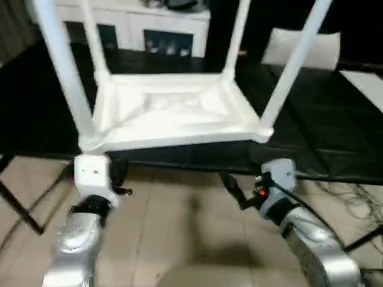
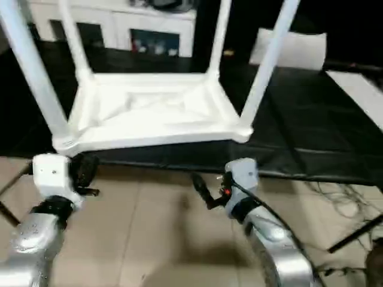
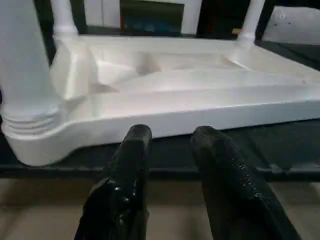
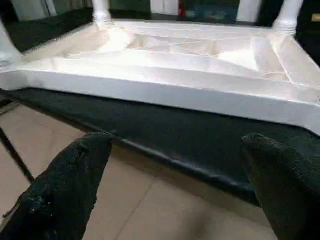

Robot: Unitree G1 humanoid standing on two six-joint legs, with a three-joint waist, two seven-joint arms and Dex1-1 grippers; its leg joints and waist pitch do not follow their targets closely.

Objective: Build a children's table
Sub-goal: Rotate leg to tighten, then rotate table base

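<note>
The table lies upside down on the black bench with all four legs standing in their corner sockets, so only turning it upright seems left. Both grippers hang just short of its near edge, empty: the left gripper narrowly parted, the right gripper spread wide.

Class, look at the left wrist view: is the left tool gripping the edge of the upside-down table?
No. The left tool sits in front of the table edge with nothing between its two black fingers.
</note>
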